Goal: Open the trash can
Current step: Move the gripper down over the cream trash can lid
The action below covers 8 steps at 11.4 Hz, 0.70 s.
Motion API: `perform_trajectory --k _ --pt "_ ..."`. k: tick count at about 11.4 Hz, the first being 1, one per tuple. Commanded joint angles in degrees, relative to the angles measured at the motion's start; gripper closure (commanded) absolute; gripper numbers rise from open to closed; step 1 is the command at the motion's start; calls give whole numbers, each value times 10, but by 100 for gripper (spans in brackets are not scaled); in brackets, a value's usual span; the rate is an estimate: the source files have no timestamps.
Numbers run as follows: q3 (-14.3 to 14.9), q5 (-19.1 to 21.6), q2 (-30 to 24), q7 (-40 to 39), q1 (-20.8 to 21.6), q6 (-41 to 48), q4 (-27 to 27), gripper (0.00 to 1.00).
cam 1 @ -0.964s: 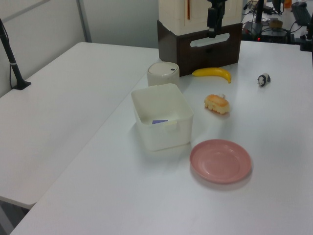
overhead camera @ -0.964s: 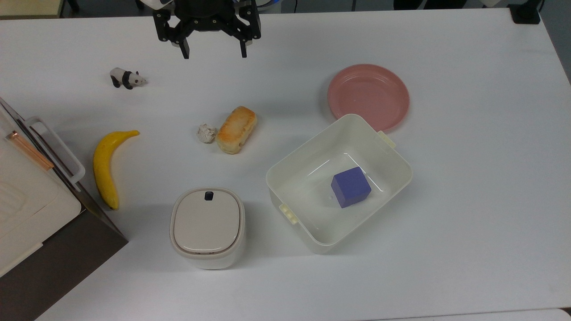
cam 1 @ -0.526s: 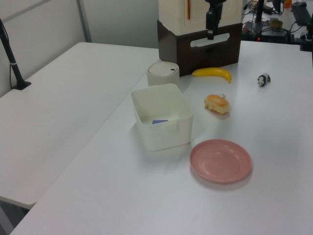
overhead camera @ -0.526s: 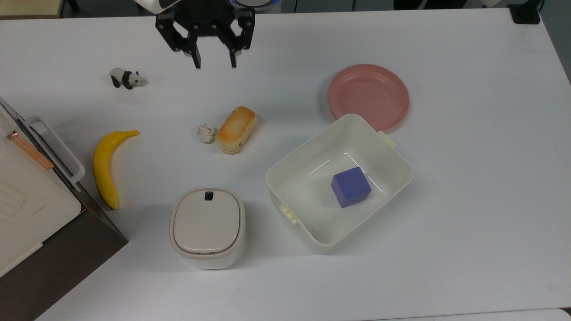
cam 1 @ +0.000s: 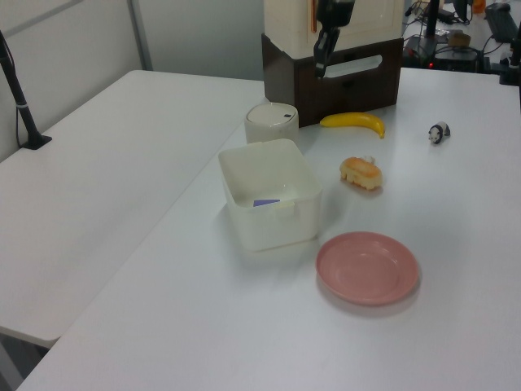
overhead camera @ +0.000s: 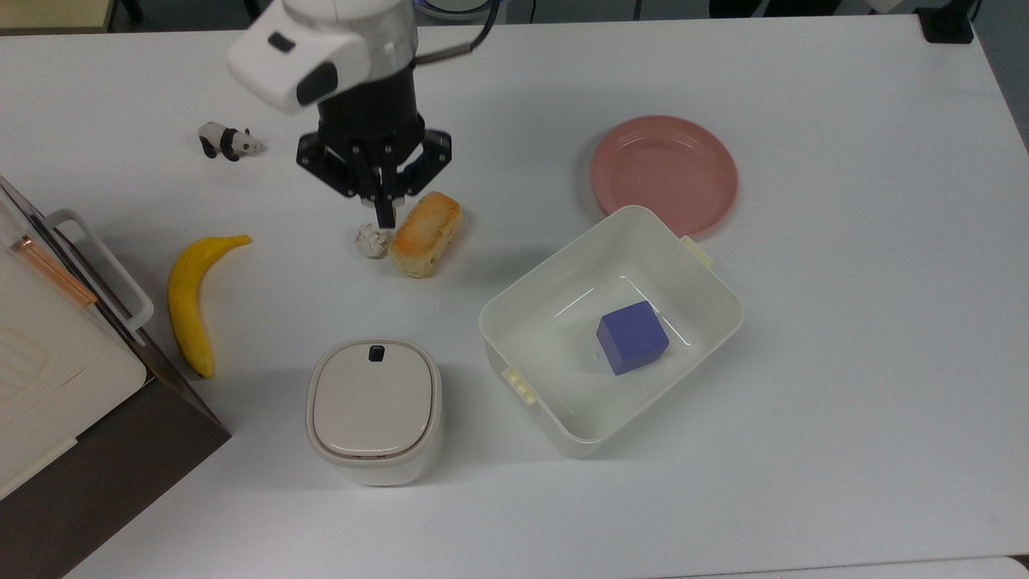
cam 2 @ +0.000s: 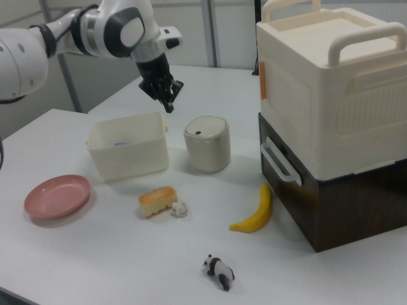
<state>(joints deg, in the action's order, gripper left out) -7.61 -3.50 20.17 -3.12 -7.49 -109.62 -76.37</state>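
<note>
Gripper (overhead camera: pixel 385 217) — fingers pressed together, empty — hangs in the air away from the lid-down trash can (overhead camera: pixel 374 410).

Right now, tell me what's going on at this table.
A Franka arm is working over a white table, and its gripper has its fingers shut and holds nothing. In the top view it hangs near the bread roll and a small crumpled wad; the right view shows it up in the air. The trash can sits with its beige lid down and the black button untouched. Beside it stands a white tub holding a blue cube.
</note>
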Motion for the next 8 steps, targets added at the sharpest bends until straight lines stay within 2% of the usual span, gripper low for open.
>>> perform_trajectory --k 1,5,8 --pt "7 -24 35 -2 4 -58 -10 100" --pt "6 -19 64 77 6 -87 -3 100" --pt "6 -20 82 128 5 -202 -4 100"
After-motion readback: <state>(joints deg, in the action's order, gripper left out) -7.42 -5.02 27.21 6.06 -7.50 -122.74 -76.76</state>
